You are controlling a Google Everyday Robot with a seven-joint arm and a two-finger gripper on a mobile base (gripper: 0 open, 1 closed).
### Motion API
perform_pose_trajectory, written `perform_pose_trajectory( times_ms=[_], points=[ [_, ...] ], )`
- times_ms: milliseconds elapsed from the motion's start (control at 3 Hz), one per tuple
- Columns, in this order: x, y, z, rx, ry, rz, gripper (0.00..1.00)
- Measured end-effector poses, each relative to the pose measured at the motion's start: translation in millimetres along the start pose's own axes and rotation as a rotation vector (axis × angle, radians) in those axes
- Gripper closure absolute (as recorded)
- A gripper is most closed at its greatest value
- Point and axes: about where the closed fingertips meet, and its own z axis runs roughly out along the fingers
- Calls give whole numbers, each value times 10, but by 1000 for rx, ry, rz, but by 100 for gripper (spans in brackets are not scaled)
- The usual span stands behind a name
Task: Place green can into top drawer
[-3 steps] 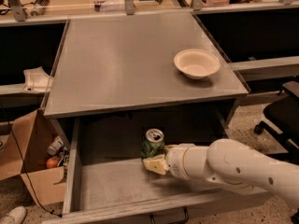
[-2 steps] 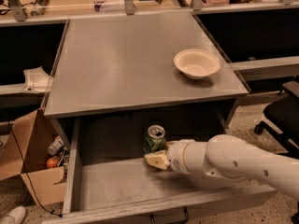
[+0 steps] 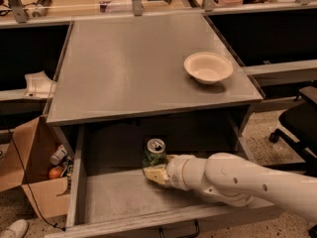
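The green can [image 3: 154,152] stands upright inside the open top drawer [image 3: 113,198], near the middle of its back part, silver top with pull tab facing up. My gripper [image 3: 155,173] reaches in from the right on the white arm [image 3: 237,180] and is shut on the can's lower half, which it hides. The drawer's dark handle [image 3: 178,231] shows at the bottom edge.
A cream bowl [image 3: 208,67] sits on the grey tabletop [image 3: 133,68] at its right side. A cardboard box [image 3: 34,172] with clutter stands left of the drawer. A black office chair [image 3: 299,128] is at the right. Shelves run along the back.
The gripper and the green can have shifted a little to the left inside the drawer, and the arm has reached further in. The bowl has not moved.
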Motion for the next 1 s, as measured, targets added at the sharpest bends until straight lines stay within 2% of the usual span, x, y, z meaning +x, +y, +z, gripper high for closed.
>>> perform_pose_trajectory(
  times_ms=[333, 1000],
  points=[
    [46, 32, 11, -1, 3, 7, 100],
    [46, 32, 11, -1, 3, 7, 50]
  ],
)
